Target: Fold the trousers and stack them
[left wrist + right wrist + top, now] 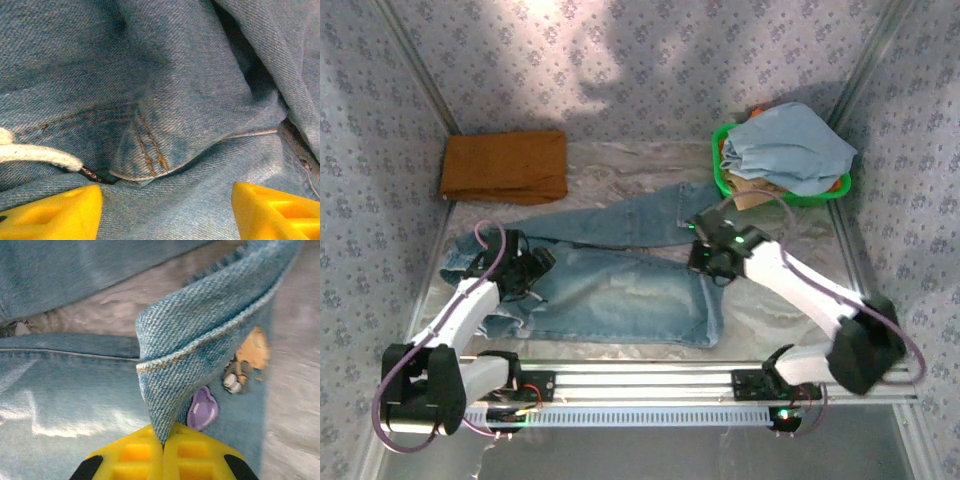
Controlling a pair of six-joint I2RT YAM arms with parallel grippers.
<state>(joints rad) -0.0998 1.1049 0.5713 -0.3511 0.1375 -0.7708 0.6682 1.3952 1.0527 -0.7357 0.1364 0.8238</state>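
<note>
The trousers point(620, 295), mid-blue jeans with faded thighs, lie spread across the table, one leg angled toward the back right. My left gripper point(533, 265) is low over their left end. In the left wrist view it point(167, 215) is open, its yellow fingers point(55, 215) wide apart on the denim point(190, 100) beside a white drawstring point(40, 154). My right gripper point(700, 240) is at the trousers' right side. In the right wrist view it point(162, 442) is shut on a stitched denim edge point(190, 345), pinched up into a peak.
An orange-brown folded garment point(505, 165) lies at the back left. A green basket point(725, 178) at the back right holds a pale grey-blue garment point(790, 145). Patterned walls close in both sides. A metal rail point(650, 385) runs along the near edge.
</note>
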